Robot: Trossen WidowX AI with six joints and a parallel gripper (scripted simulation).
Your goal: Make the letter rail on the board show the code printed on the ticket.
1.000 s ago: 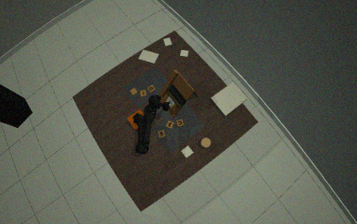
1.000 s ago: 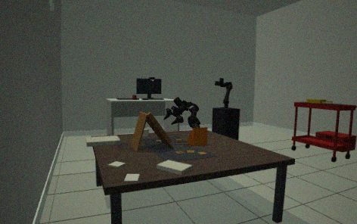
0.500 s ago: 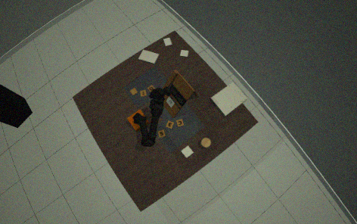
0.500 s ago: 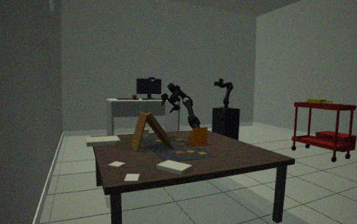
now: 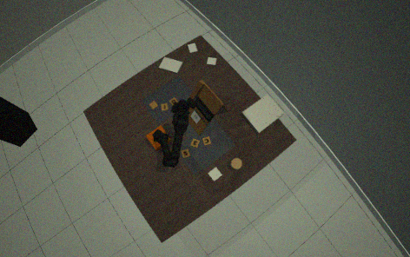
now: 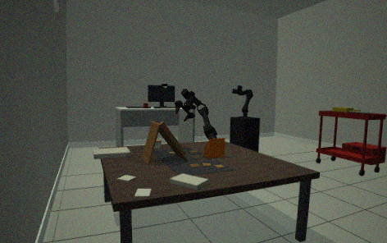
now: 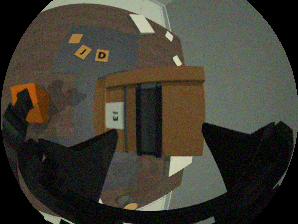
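Note:
The wooden board (image 5: pixel 212 99) (image 6: pixel 152 144) (image 7: pixel 182 117) leans up like a tent. Its black rail (image 5: pixel 203 108) (image 7: pixel 149 120) shows no tile. The white ticket (image 5: pixel 195 116) (image 7: pixel 115 116) is on the board beside the rail; its small print is turned sideways and seems to read J3. A J tile (image 7: pixel 83 52), a D tile (image 7: pixel 102 55) and a tile with no readable letter (image 7: pixel 76 38) lie on one blue-grey mat. Three more tiles, one of them here (image 5: pixel 206 141), lie on the other side of the board. My gripper (image 6: pixel 182 112) (image 7: pixel 160 131) is open and empty, close to the board.
An orange block (image 5: pixel 154 138) (image 6: pixel 215 148) (image 7: pixel 40 102) is the arm's base. A white box (image 5: pixel 262 114) (image 6: pixel 111 153) sits at the counter's edge behind the board. A pale slab (image 5: pixel 170 64) (image 6: pixel 189 181), a round tan object (image 5: pixel 236 163) and a white card (image 5: pixel 214 174) lie around.

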